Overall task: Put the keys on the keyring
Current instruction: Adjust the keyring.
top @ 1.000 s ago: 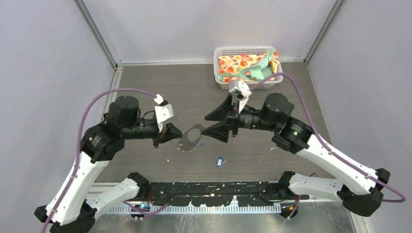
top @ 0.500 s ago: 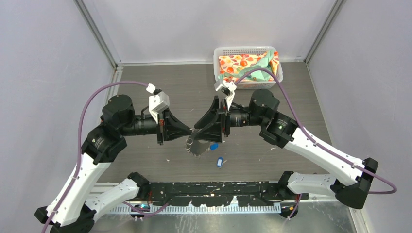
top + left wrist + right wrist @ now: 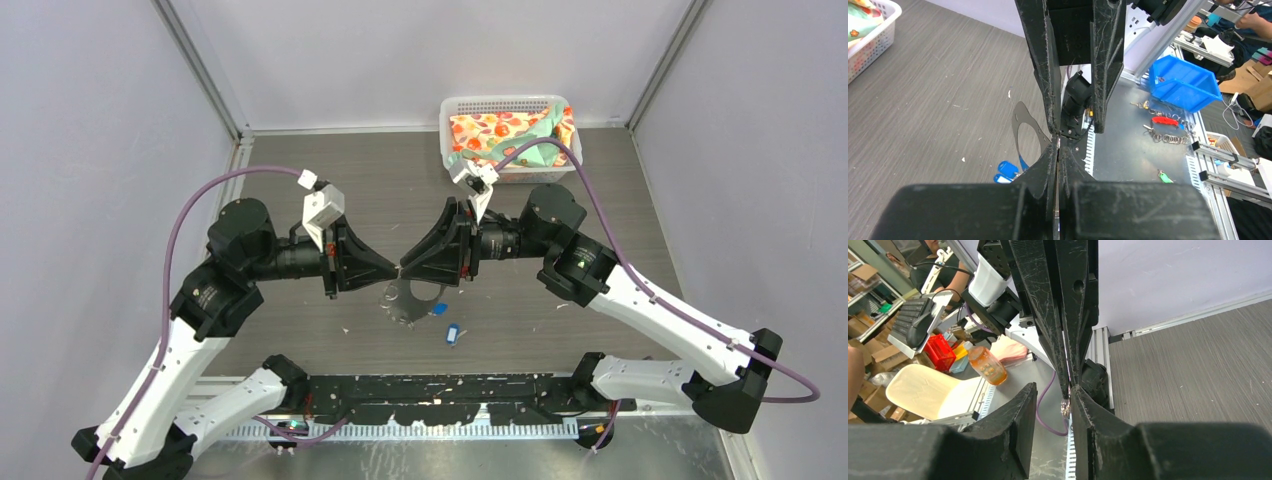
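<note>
The keyring [image 3: 400, 298] hangs edge-down between both grippers over the middle of the table. My left gripper [image 3: 388, 272] is shut on its rim; in the left wrist view the thin loop [image 3: 1017, 125] sticks out beyond the pinched fingertips [image 3: 1058, 142]. My right gripper [image 3: 403, 270] faces it tip to tip, open. The ring's shiny edge [image 3: 1065, 408] sits in the gap, close against the right-hand finger [image 3: 1083, 405]. One blue key [image 3: 438, 309] lies by the ring's lower edge; whether it hangs on the ring I cannot tell. A second key [image 3: 452, 333] lies on the table.
A white basket [image 3: 505, 103] with a patterned cloth [image 3: 500, 135] stands at the back right. The black rail [image 3: 440, 390] with the arm bases runs along the near edge. Grey walls close in the left, right and back.
The right gripper has moved left up to the keyring and its jaws have narrowed around the ring's edge. The left gripper has turned and carried the ring a little right and up.
</note>
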Controlling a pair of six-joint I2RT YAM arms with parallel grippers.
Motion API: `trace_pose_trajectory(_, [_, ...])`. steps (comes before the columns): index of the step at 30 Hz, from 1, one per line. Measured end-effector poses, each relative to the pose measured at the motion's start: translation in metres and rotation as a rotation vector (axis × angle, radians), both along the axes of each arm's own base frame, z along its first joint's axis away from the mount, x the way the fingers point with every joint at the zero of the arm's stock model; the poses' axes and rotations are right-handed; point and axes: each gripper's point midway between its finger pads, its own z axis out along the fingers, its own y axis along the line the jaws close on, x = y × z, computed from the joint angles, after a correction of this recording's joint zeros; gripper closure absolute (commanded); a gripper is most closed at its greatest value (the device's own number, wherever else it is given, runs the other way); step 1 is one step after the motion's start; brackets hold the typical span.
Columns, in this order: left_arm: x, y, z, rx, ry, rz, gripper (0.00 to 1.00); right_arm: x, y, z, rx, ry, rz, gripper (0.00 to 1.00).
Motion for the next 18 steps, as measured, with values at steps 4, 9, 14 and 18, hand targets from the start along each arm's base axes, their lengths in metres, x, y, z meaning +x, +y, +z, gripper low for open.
trace_pose_trajectory(4, [0.000, 0.000, 0.001, -0.007, 0.009, 0.003, 1.00, 0.002, 0.000, -0.003, -0.010, 0.000, -0.008, 0.65])
trace_pose_trajectory(9, [0.001, 0.000, 0.002, -0.009, 0.013, 0.010, 1.00, 0.005, 0.000, -0.014, -0.052, 0.010, -0.027, 0.66])
trace_pose_trajectory(14, [0.001, 0.000, 0.002, -0.012, 0.010, 0.010, 1.00, 0.009, 0.000, -0.021, -0.078, 0.009, -0.047, 0.76])
trace_pose_trajectory(18, [0.001, -0.001, 0.003, -0.015, 0.008, 0.008, 1.00, 0.011, 0.000, -0.021, -0.078, 0.011, -0.059, 0.84])
